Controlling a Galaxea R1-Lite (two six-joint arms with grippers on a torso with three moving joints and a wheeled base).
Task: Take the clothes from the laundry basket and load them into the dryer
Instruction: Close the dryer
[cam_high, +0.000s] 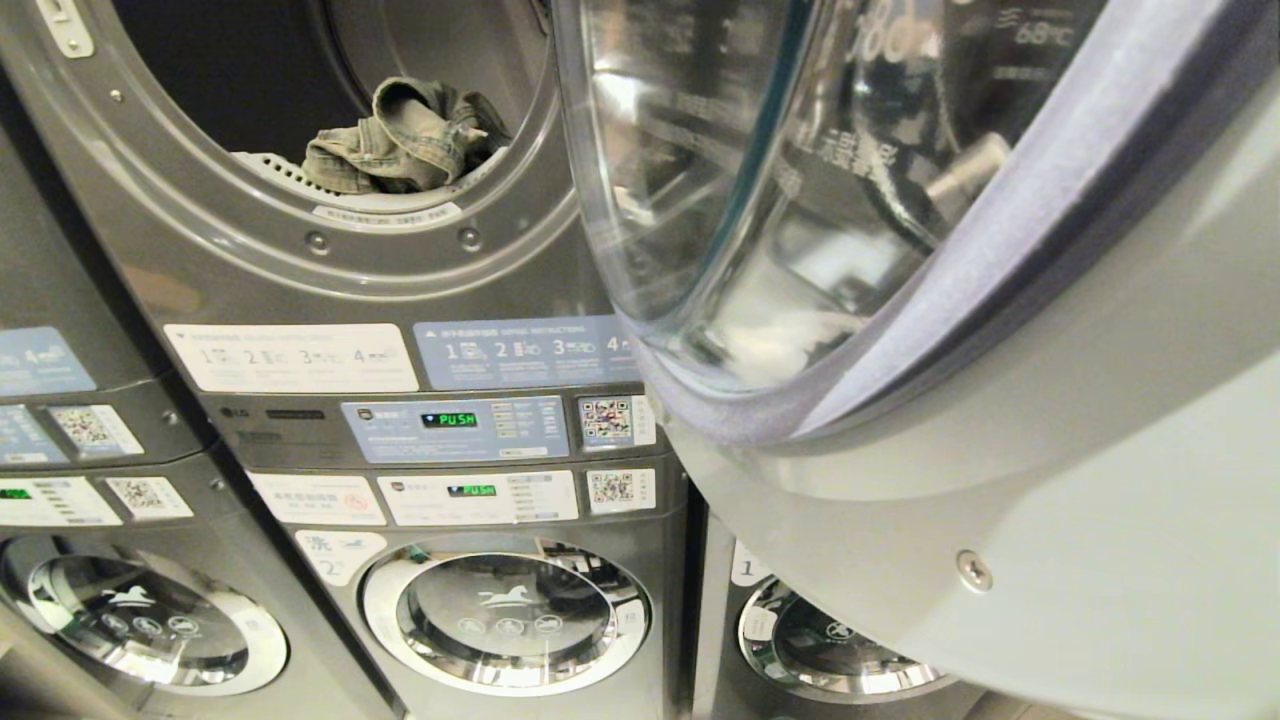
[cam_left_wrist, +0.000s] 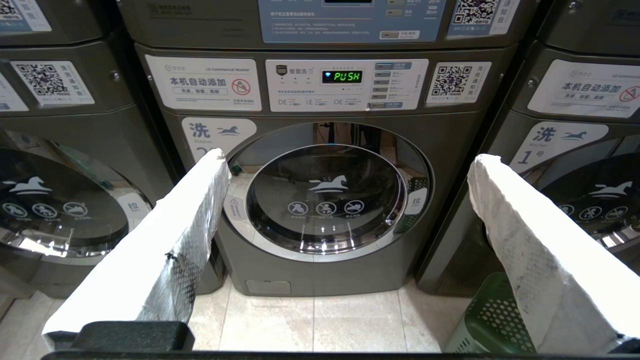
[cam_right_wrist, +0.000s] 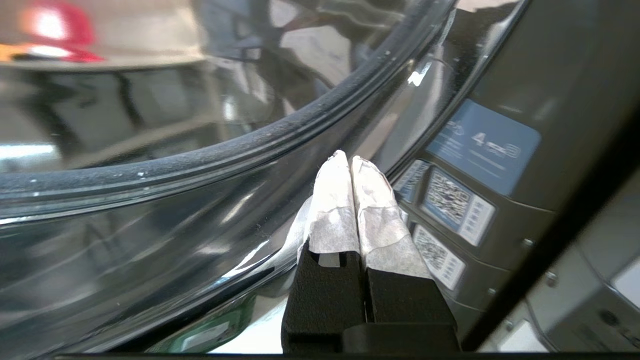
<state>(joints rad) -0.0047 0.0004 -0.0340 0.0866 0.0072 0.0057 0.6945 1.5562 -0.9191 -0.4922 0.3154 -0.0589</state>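
Loading looks done: jeans (cam_high: 405, 140) lying at the front lip of the drum, dryer (cam_high: 330, 250) open. Next step judged: swinging the door (cam_high: 800, 230) shut, calling for a steady push on its glass. Right gripper (cam_right_wrist: 350, 162) pinched closed, empty, just beside the door's rim. Left gripper (cam_left_wrist: 345, 165) spread wide, parked low facing a washer (cam_left_wrist: 325, 200). Basket (cam_left_wrist: 492, 325) on tiled floor; stacked machines all round.
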